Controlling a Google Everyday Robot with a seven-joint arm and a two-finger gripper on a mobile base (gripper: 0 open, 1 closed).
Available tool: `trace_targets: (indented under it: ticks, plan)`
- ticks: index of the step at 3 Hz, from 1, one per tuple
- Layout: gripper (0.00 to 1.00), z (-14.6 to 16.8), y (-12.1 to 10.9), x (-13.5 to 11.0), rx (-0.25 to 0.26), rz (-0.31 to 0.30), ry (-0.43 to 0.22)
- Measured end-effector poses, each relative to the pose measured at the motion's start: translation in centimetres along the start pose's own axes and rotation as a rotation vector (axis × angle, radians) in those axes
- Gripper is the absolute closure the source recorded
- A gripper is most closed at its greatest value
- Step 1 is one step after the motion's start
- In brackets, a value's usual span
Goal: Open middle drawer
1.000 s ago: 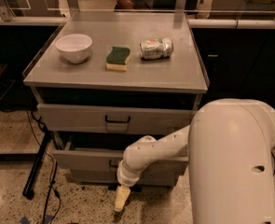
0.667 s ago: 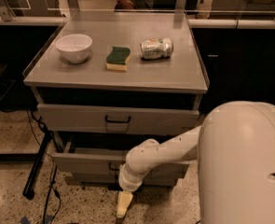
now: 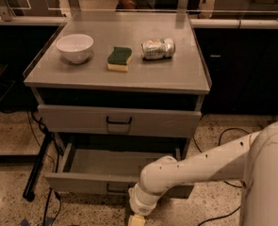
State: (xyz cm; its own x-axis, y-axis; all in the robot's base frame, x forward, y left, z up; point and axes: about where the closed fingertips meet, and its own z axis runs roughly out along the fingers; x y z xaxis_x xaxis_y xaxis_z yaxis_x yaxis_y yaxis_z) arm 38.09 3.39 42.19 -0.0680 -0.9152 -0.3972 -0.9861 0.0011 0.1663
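Scene: A grey cabinet with a flat grey surface [image 3: 129,81] fills the centre of the camera view; the robot's white arm [image 3: 200,161] reaches in from 4 o'clock.
Task's thing: The middle drawer [image 3: 82,182] stands pulled well out at 6 o'clock, below the upper drawer [image 3: 152,121], its bare grey inside showing.
Handle: The middle drawer's small black pull [image 3: 114,189] sits at the centre of its front, just beside the arm's wrist at its 9 o'clock side.
End effector: The end effector [image 3: 136,219] hangs at the bottom edge, at 6 o'clock, just under the drawer front; whether it is wide, narrow or holding anything, I cannot tell.
Progress: By the look of it, the opening is largely done; what may remain is a short last pull or a clean release.
Doing it well: Any further pull should run straight out along the slides, level and slow, stopping before the drawer reaches its end. On letting go, back away toward 6 o'clock without nudging the front shut.
On the surface: A white bowl [image 3: 74,47] at 10 o'clock, a green-and-yellow sponge [image 3: 119,58] at 12 o'clock, a dented can [image 3: 158,48] on its side at 1 o'clock.
Writing: The can's label carries print, but none can be read; no brand or other lettering shows.
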Motion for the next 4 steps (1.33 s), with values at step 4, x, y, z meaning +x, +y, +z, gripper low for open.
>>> trace_targets:
  ticks: [4]
  plan:
    - [0.0,-7.8,-4.0,-2.2,0.17,0.019,0.004]
